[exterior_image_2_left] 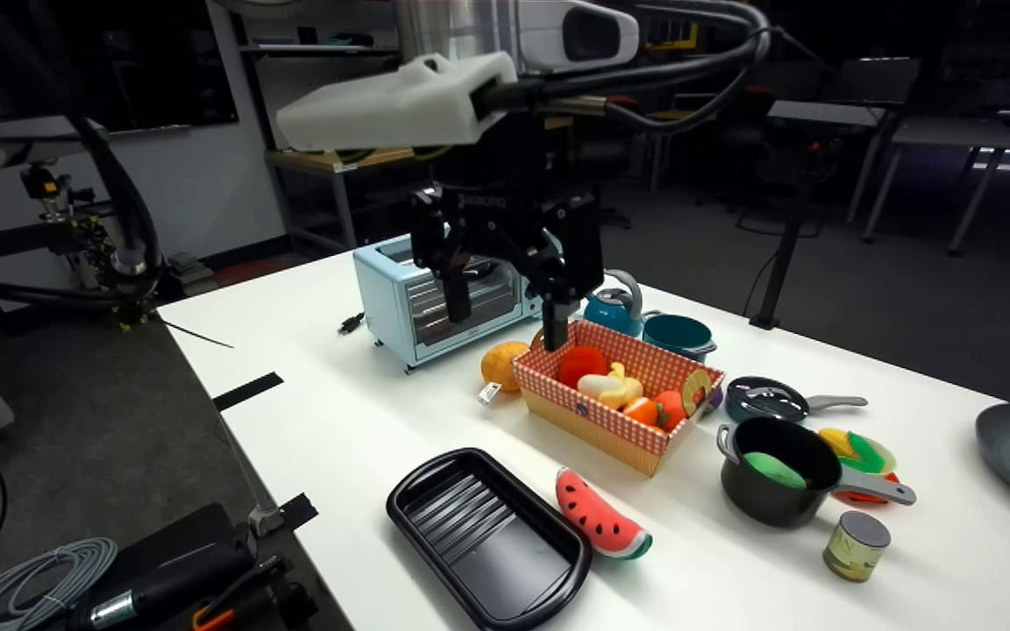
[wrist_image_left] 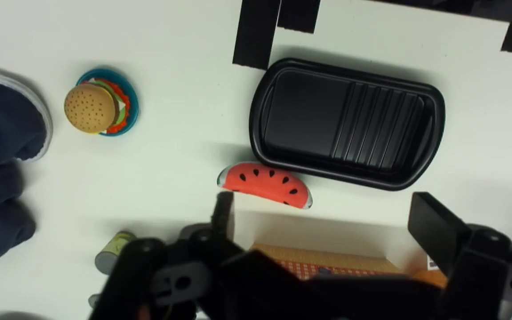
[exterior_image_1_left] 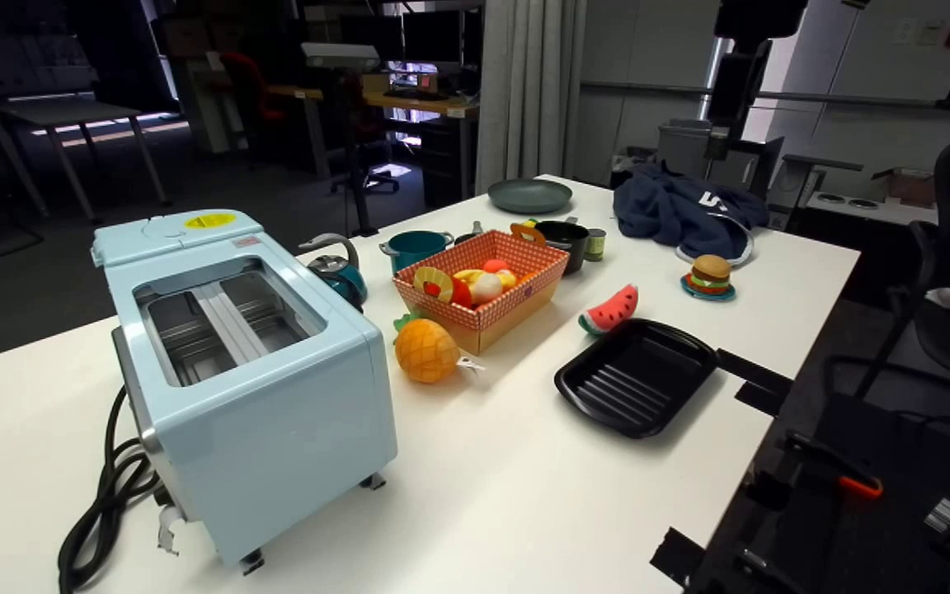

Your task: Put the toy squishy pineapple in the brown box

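The toy squishy pineapple (exterior_image_1_left: 427, 351) (exterior_image_2_left: 501, 364) lies on the white table between the toaster and the near end of the brown box. It has a green top and a white tag; only an orange edge (wrist_image_left: 431, 277) shows in the wrist view. The brown box (exterior_image_1_left: 516, 320) (exterior_image_2_left: 588, 429) has a red checked lining and holds several toy foods; its side (wrist_image_left: 322, 258) shows in the wrist view. My gripper (exterior_image_2_left: 507, 320) (wrist_image_left: 322, 218) is open and empty, high above the table. An edge-on dark shape at an exterior view's top right looks like the gripper (exterior_image_1_left: 717, 147).
The light-blue toaster (exterior_image_1_left: 277, 437) stands beside the pineapple. A black grill pan (exterior_image_2_left: 496, 543) and a toy watermelon (exterior_image_2_left: 597, 513) lie in front of the box. A black pot (exterior_image_2_left: 777, 499), teal pot (exterior_image_2_left: 679, 335), burger toy (exterior_image_1_left: 709, 276) and navy cloth (exterior_image_1_left: 681, 210) stand around.
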### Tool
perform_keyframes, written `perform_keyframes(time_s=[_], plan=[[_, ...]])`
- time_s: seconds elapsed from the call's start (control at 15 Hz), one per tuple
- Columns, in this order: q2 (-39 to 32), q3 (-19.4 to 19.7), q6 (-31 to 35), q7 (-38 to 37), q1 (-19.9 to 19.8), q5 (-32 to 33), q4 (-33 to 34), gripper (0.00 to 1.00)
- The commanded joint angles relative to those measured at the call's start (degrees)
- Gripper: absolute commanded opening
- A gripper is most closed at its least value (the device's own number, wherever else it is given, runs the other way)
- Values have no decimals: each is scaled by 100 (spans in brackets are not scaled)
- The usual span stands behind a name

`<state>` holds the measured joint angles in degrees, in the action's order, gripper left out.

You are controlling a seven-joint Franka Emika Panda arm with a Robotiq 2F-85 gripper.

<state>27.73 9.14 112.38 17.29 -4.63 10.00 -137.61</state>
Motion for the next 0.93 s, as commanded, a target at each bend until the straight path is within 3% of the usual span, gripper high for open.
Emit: perform_keyframes(time_s=[0.0, 0.67, 0.8, 0.87], plan=[[-492, -236, 499, -457, 179, -278, 278, 100], [-2227, -849, 1320, -1491, 486, -1072, 1062, 100], [-2325, -922, 1095, -1482, 508, -1001, 1191, 100], [-2153, -890, 1247, -1382, 458, -932, 922, 100]])
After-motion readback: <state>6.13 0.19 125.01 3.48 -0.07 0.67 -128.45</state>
